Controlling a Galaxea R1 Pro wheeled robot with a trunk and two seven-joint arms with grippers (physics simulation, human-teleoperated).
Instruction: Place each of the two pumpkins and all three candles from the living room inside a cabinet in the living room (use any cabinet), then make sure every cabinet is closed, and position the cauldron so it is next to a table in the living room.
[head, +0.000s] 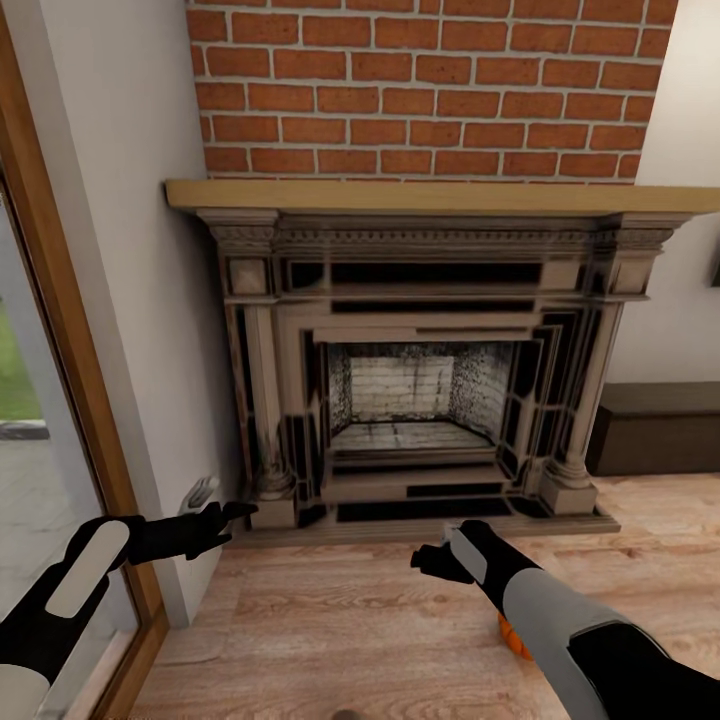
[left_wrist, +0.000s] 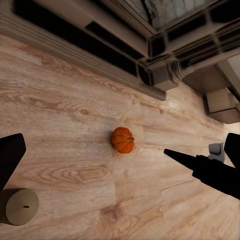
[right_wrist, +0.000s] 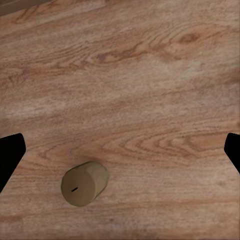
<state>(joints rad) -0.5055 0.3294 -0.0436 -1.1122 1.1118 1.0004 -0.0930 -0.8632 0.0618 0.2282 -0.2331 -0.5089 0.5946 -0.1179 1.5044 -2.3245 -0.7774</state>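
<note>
An orange pumpkin (left_wrist: 122, 140) sits on the wood floor in front of the fireplace; in the head view a sliver of the pumpkin (head: 512, 637) peeks out from behind my right forearm. A tan candle (left_wrist: 19, 206) stands on the floor close by, and a candle (right_wrist: 84, 183) lies between my right fingers (right_wrist: 10, 152), well below them. My left gripper (head: 225, 520) is open above the floor near the hearth's left corner. My right gripper (head: 440, 560) is open over the boards, holding nothing. A dark low cabinet (head: 655, 428) stands right of the fireplace. The cauldron is out of view.
The stone fireplace (head: 420, 400) with its wooden mantel (head: 430, 197) and brick wall fills the front. A glass door in a wooden frame (head: 75, 380) runs down the left. Bare wood floor (head: 350, 620) lies before the hearth.
</note>
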